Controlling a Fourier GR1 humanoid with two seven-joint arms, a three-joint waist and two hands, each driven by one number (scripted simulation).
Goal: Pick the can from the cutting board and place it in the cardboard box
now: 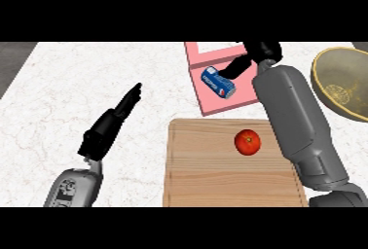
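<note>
White marble counter, can (218,81) lying diagonally (top toward upper-left) in pink box (215,104), right hand (253,56) beside it, grip unclear.

White, faintly grey-veined marble-patterned bench (64,87) fills most of the view, its surface evenly lit and without strong shadows. At 10 o'clock, a dark grey strip of floor (13,63) borders the bench along a slanted edge running from the top toward the left side. A second, smaller dark grey patch shows at the 2 o'clock corner.
</note>
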